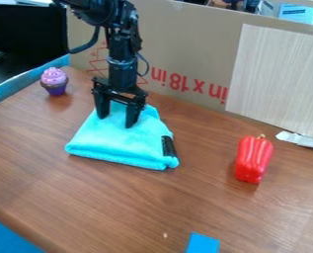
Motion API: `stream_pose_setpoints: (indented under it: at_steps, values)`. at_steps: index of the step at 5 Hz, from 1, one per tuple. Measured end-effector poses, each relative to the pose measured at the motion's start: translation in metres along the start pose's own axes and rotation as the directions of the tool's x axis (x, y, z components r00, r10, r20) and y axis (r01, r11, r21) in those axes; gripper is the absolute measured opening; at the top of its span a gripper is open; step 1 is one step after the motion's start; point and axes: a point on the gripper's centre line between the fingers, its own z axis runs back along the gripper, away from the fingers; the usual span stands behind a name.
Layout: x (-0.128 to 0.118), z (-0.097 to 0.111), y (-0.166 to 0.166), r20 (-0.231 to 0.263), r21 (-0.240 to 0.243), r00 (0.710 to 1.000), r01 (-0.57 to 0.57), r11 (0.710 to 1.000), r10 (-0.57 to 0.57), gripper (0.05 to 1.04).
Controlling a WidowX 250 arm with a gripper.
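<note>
Between cupcake (54,81) and red pepper (254,159), the claw (117,122) stands spread over the folded turquoise cloth (122,141).

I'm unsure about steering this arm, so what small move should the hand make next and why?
Probably ease the hand down slightly: its fingers stand apart and point down over the folded turquoise cloth, though I can't tell whether their tips touch it.
</note>
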Motion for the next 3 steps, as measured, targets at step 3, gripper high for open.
stream_pose_setpoints:
  at_steps: [3]
  values:
    - [-0.0056,0.0003,-0.0054,-0.02,-0.031,0.999,-0.051,0.998,0.05,0.998]
